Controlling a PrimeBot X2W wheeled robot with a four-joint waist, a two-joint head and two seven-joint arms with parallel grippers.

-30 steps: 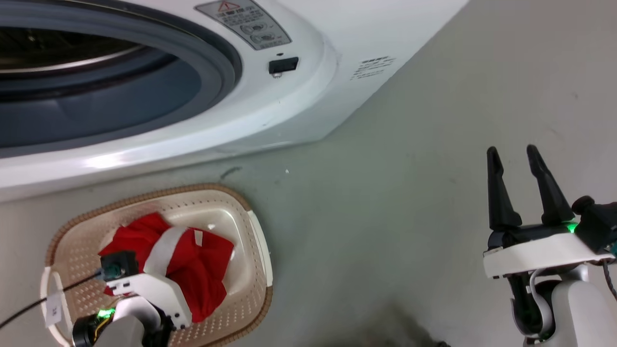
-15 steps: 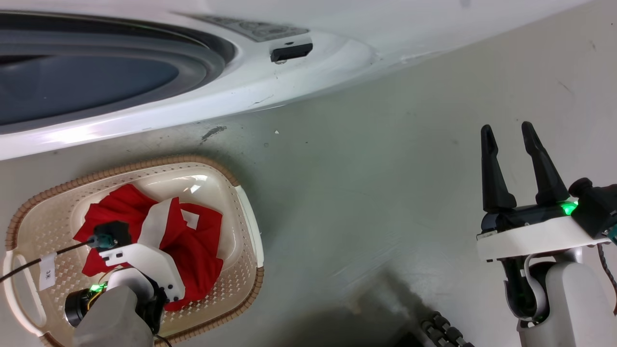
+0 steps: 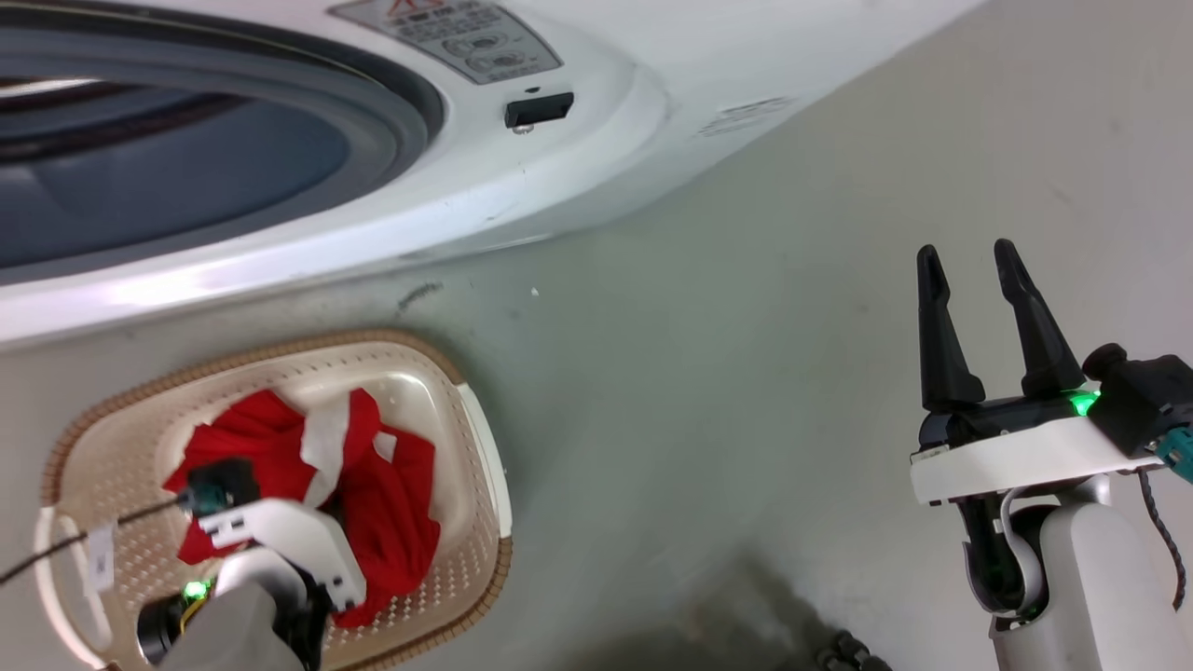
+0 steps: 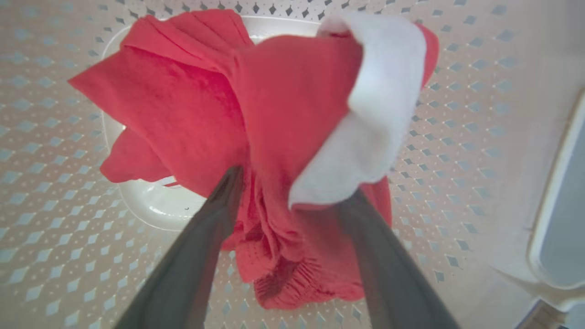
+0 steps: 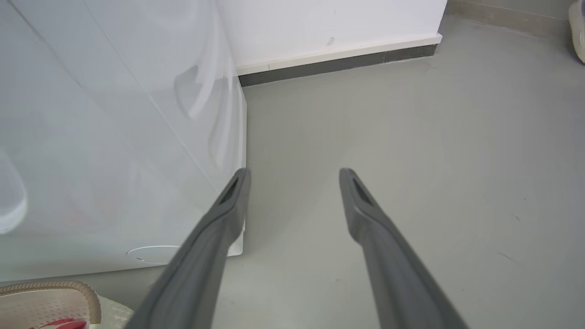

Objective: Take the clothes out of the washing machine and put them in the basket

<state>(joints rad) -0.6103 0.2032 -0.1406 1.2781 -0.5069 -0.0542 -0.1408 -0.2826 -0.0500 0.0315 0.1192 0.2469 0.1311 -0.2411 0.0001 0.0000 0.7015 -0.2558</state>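
The red clothes [image 3: 391, 503] with white stripe panels lie bunched inside the cream basket [image 3: 280, 359] on the floor, below the front of the white washing machine [image 3: 559, 186]. My left wrist hangs over the basket in the head view. In the left wrist view my left gripper [image 4: 292, 183] points down into the basket with its fingers spread wide, and folds of the clothes [image 4: 183, 105] lie between and over them. My right gripper [image 3: 965, 261] stands open over bare floor at the right, holding nothing. The right gripper [image 5: 295, 176] faces the open floor beside the washer.
The washer's grey porthole ring [image 3: 410, 121] and dark latch [image 3: 539, 110] overhang the top left. Grey floor stretches between the basket and my right arm. A dark skirting [image 5: 338, 64] runs along the white wall; a pale shoe [image 5: 577, 27] sits in the far corner.
The head camera has shifted, so the whole picture moved. The clothes' white panel is more bunched up in the basket. The right gripper stays open.
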